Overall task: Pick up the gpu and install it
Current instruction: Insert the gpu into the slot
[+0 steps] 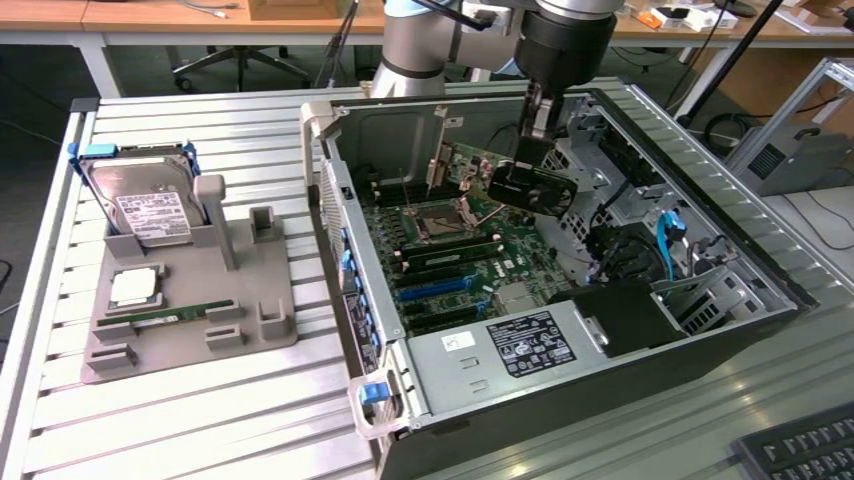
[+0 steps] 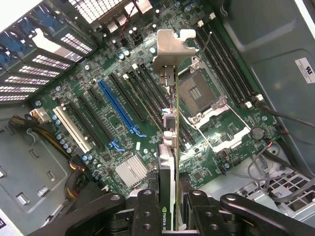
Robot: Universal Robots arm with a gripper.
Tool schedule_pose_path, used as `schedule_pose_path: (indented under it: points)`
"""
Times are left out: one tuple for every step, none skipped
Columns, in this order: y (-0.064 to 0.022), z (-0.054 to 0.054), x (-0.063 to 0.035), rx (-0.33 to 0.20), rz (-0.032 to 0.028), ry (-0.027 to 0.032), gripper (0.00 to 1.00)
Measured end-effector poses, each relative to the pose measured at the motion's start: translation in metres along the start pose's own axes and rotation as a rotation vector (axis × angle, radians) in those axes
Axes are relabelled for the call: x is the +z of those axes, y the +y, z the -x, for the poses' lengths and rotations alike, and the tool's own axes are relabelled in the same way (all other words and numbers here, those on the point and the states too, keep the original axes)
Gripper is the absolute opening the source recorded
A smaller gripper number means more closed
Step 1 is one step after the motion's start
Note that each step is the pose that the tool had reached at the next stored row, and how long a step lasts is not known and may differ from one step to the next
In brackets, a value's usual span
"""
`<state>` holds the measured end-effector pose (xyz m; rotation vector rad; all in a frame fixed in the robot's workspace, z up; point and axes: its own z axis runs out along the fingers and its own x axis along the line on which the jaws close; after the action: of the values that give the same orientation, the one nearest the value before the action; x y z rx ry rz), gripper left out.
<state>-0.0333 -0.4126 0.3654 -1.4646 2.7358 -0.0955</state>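
Observation:
The gpu (image 1: 531,188), a dark card, hangs inside the open computer case (image 1: 350,250) above the green motherboard (image 1: 461,255). My gripper (image 1: 535,150) comes down from above and is shut on it. In the wrist view the gpu (image 2: 170,147) appears edge-on, clamped between my black fingers (image 2: 146,212), with its silver bracket (image 2: 171,46) at the far end. The card is clear of the board, hovering over the row of black slots next to the long blue slot (image 2: 118,107) and near the bare CPU socket (image 2: 194,91).
A grey fixture (image 1: 200,310) at the exterior view's left carries a silver hard drive (image 1: 154,208), a CPU chip (image 1: 134,287) and a green memory stick (image 1: 167,316). Inside the case are a power supply (image 1: 534,340), blue cables (image 1: 666,240) and drive bays (image 1: 707,295). A keyboard (image 1: 801,450) lies at the front right.

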Motion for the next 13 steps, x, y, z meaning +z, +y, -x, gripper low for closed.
schedule_pose_path:
  points:
    - [0.0000,0.0000,0.0000,-0.002,0.0000,-0.0001,0.27]
    - [0.0000,0.0000,0.0000,-0.004,0.0000,-0.0002,0.27]
    - [0.0000,0.0000,0.0000,-0.006,0.0000,-0.0004,0.27]
    - [0.0000,0.0000,0.0000,-0.006,0.0000,-0.0005,0.27]
    - [0.0000,0.0000,0.0000,-0.007,0.0000,-0.0005,0.27]
    - [0.0000,0.0000,0.0000,-0.008,0.0000,-0.0005,0.27]
    - [0.0000,0.0000,0.0000,-0.009,0.0000,-0.0006,0.27]
    - [0.0000,0.0000,0.0000,-0.009,0.0000,-0.0007,0.27]
    - [0.0000,0.0000,0.0000,-0.011,0.0000,-0.0007,0.27]
    - [0.0000,0.0000,0.0000,-0.012,0.0000,-0.0008,0.27]
    - [0.0000,0.0000,0.0000,-0.013,0.0000,-0.0010,0.27]
    - [0.0000,0.0000,0.0000,-0.014,0.0000,-0.0010,0.27]
    - [0.0000,0.0000,0.0000,-0.016,0.0000,-0.0011,0.27]
